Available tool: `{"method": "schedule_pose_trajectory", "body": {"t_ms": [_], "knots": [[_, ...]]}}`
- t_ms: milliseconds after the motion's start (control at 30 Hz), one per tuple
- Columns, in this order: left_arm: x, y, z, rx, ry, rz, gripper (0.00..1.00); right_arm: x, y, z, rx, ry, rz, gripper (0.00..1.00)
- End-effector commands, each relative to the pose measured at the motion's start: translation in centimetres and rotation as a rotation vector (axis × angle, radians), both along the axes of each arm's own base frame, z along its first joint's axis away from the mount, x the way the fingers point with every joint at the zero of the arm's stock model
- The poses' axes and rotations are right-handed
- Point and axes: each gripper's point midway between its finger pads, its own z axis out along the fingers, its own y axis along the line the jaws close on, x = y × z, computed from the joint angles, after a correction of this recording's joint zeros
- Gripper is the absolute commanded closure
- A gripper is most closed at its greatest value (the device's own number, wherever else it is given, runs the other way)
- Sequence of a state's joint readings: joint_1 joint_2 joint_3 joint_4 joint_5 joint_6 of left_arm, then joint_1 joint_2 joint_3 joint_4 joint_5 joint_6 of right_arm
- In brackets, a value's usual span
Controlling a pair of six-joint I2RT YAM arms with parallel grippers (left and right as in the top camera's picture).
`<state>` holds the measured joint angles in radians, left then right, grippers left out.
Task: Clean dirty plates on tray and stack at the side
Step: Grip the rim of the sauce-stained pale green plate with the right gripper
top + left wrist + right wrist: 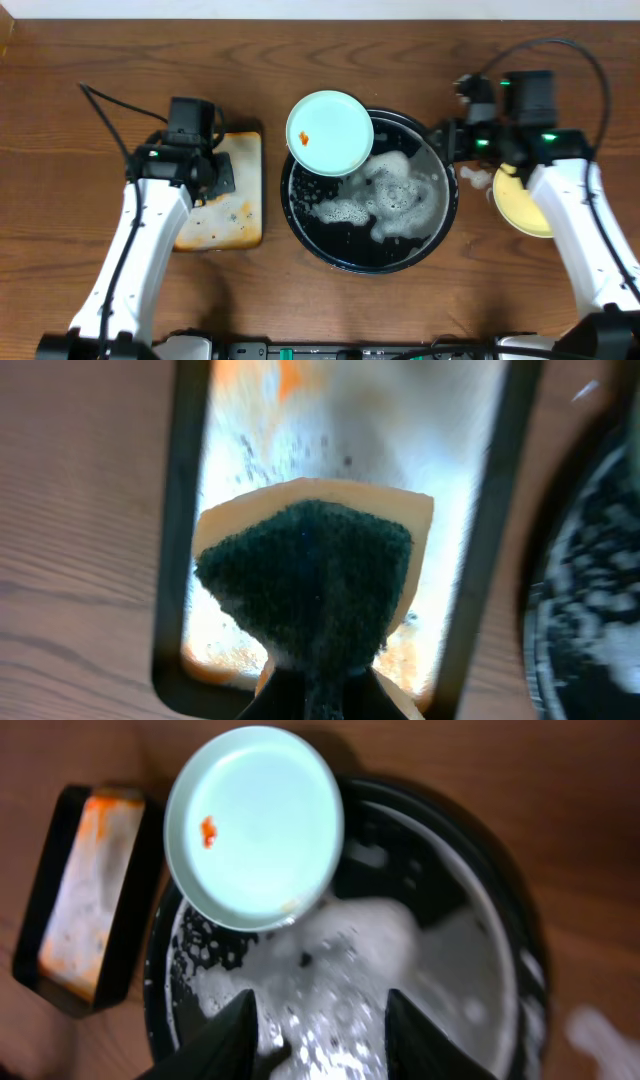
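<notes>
1. The tray (446, 222), a round black pan, is seen at the middle of the table (60, 150), and white foam (395, 195) is spread over its floor.
2. A mint-blue plate (330, 132) is propped tilted on the tray's rim at about 11 o'clock. Part of it hangs outside the rim, and a small orange smear is seen left of its centre.
3. A yellow plate (522, 203) is laid on the table at 3 o'clock from the tray, apart from it and partly covered by the right arm.
4. A rectangular pan (245, 215), stained orange, is placed at 9 o'clock from the tray.
5. The left gripper (218, 172) is held above the rectangular pan and is closed on a sponge (310, 575), whose dark green scouring face is turned to the wrist camera over a yellow backing.
6. The right gripper (320, 1038) is positioned at the tray's rim near 2 o'clock. Its fingers (215, 1042) are partly open over the foam, and nothing is held between them.
</notes>
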<state>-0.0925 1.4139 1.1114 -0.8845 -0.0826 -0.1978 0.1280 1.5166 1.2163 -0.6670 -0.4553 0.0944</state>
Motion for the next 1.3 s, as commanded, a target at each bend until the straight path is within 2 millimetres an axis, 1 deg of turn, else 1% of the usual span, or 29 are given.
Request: {"method": "schedule_pose_trajectory", "body": {"t_ms": [0, 67, 133, 200, 233, 267, 333, 467, 567, 633, 767, 867, 967, 1067, 1167, 1200, 1233, 1267], "knots": [[-0.1, 0.7, -2.6, 0.019, 0.040, 0.046, 0.92, 1.1, 1.4, -2.6, -0.154, -0.019, 0.020, 0.67], [0.9, 1.0, -3.3, 0.025, 0.014, 0.085, 0.92, 2.0, 2.0, -3.9, -0.209, -0.039, 0.019, 0.70], [2.2, 1.3, -3.8, 0.048, -0.014, 0.092, 0.92, 2.9, 3.5, -4.9, -0.212, -0.070, 0.076, 0.71], [3.1, 1.8, -4.4, 0.078, -0.030, 0.101, 0.92, 3.1, 5.0, -5.9, -0.198, -0.084, 0.144, 0.72], [3.5, 2.0, -4.8, 0.096, -0.029, 0.102, 0.92, 3.1, 5.7, -6.4, -0.194, -0.085, 0.171, 0.72], [3.8, 2.0, -6.0, 0.104, -0.008, 0.081, 0.92, 3.2, 6.4, -7.1, -0.195, -0.086, 0.185, 0.69], [3.8, 2.0, -7.3, 0.108, 0.026, 0.079, 0.92, 3.7, 7.1, -7.5, -0.192, -0.106, 0.197, 0.63], [3.4, 2.0, -10.7, 0.122, 0.118, 0.063, 0.92, 4.9, 7.9, -7.9, -0.199, -0.169, 0.229, 0.63], [2.8, 1.9, -12.4, 0.118, 0.175, 0.058, 0.92, 5.8, 8.1, -8.5, -0.204, -0.192, 0.229, 0.65], [2.3, 1.5, -13.0, 0.095, 0.204, 0.051, 0.92, 6.1, 8.2, -9.2, -0.204, -0.192, 0.229, 0.66], [1.6, 0.5, -13.4, 0.037, 0.238, 0.040, 0.92, 6.7, 8.4, -11.6, -0.208, -0.172, 0.230, 0.66], [1.3, 0.5, -13.4, 0.037, 0.253, 0.033, 0.92, 7.3, 8.7, -13.3, -0.203, -0.170, 0.225, 0.66], [0.9, 0.5, -13.4, 0.038, 0.270, 0.031, 0.92, 8.0, 9.0, -14.1, -0.199, -0.190, 0.225, 0.66], [0.7, 0.5, -13.4, 0.039, 0.278, 0.031, 0.92, 8.3, 9.2, -14.2, -0.195, -0.207, 0.223, 0.70], [0.6, 0.5, -13.4, 0.039, 0.280, 0.031, 0.92, 8.5, 8.9, -14.3, -0.213, -0.204, 0.208, 0.76], [0.6, 0.5, -13.4, 0.039, 0.280, 0.031, 0.92, 8.5, 8.6, -14.7, -0.228, -0.198, 0.200, 0.78], [0.6, 0.5, -13.4, 0.039, 0.280, 0.031, 0.92, 8.5, 8.5, -14.9, -0.236, -0.192, 0.196, 0.81], [0.6, 0.5, -13.4, 0.039, 0.280, 0.031, 0.92, 8.3, 8.4, -15.3, -0.241, -0.182, 0.196, 0.88]]}}
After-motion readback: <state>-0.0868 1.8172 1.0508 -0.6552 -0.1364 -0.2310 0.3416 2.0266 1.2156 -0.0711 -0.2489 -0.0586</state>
